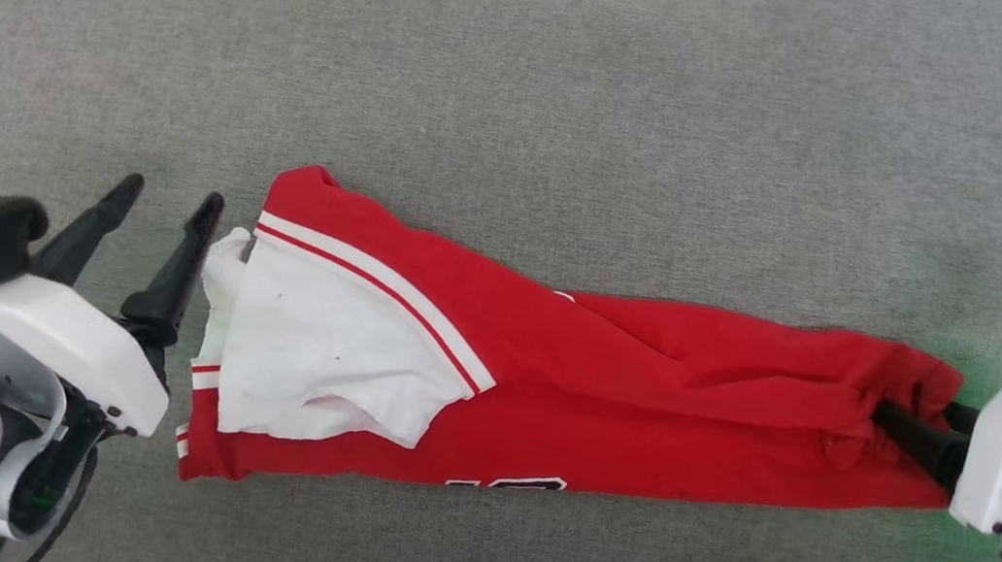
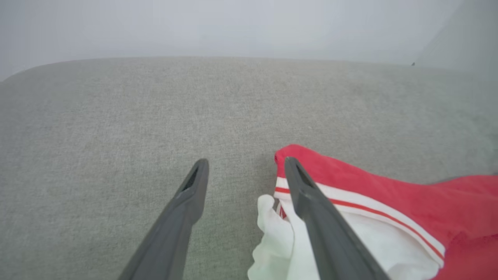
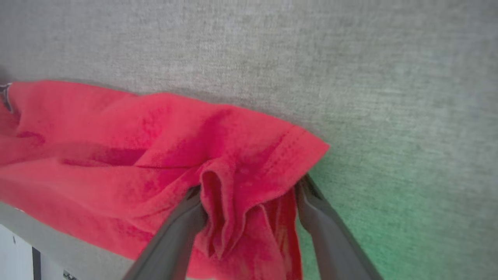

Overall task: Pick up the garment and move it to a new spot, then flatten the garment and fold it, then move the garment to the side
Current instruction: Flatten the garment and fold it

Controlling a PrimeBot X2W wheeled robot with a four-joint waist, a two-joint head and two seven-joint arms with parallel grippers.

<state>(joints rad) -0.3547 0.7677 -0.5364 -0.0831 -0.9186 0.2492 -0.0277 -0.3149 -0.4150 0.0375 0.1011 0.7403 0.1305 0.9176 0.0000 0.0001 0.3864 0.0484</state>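
Status:
- Red soft-fabric jersey with white sleeve panel and red-white striped trim [image 1: 643, 389] is folded into a long narrow strip, flat on the grey woven-fabric surface [image 1: 529, 79], running left-right across it.
- White sleeve panel [image 1: 306, 342] is on top at the strip's left end. Part of a black numeral outlined in white [image 1: 507, 483] peeks out along the strip's near long side.
- Right wrist view: an edge of the surface [image 3: 350, 58] shows just past the jersey's [image 3: 116, 155] long side, so the strip sits close to that edge.
- Left gripper [image 1: 168, 195]: fingers spread, holding nothing, just beside the jersey's left end. Left wrist view: same gripper [image 2: 246, 161], one finger over bare surface [image 2: 116, 116], the other over the white-and-striped corner of the jersey [image 2: 389, 186]. Can't tell if that finger touches cloth.
- Right gripper [image 1: 912, 422]: at the strip's right end, pointing into it, tips under the red hem. Right wrist view: this gripper's [image 3: 249, 190] fingers stand apart with a bunched fold of hem between and draped over them, not pressed together on it.
- Green glow on the surface [image 1: 963, 552] beside the right gripper.
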